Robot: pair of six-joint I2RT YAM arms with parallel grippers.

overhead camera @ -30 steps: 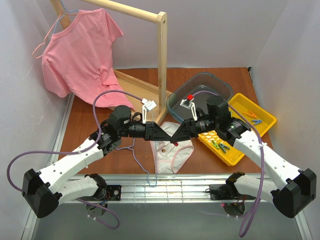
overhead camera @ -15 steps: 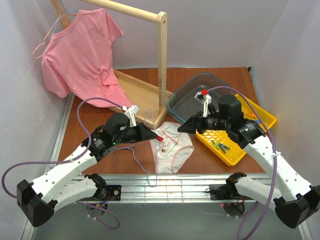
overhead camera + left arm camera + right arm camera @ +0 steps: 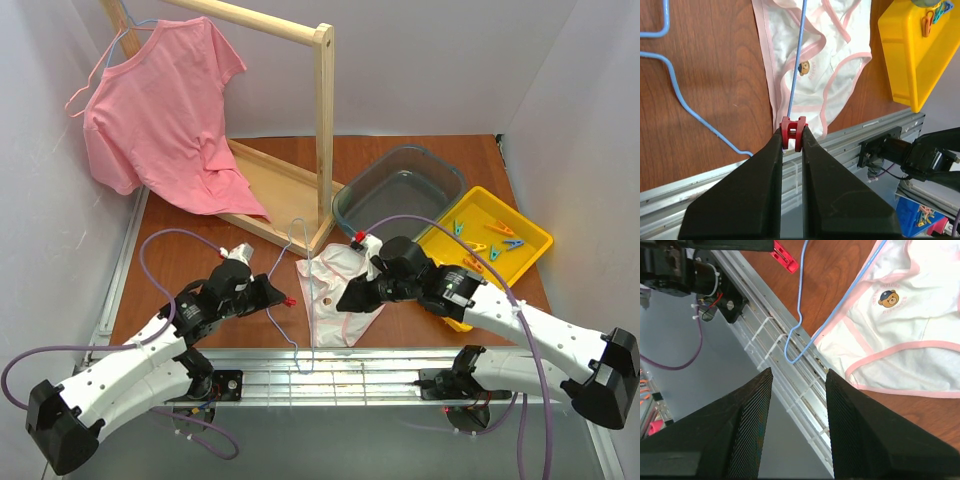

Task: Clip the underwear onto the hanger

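Observation:
The white underwear with pink trim lies flat on the table near the front edge; it also shows in the left wrist view and the right wrist view. The light-blue wire hanger lies on the table, one wire crossing the underwear's left side, one end over the front rail. My left gripper is shut on a red clip, just left of the underwear. My right gripper is open and empty, low over the underwear's right side.
A pink T-shirt hangs on the wooden rail stand at the back left. A grey tub and a yellow tray with several clips sit at the right. The metal rail runs along the table's front edge.
My left gripper has drawn back to the left with the red clip. My right arm has moved lower over the underwear.

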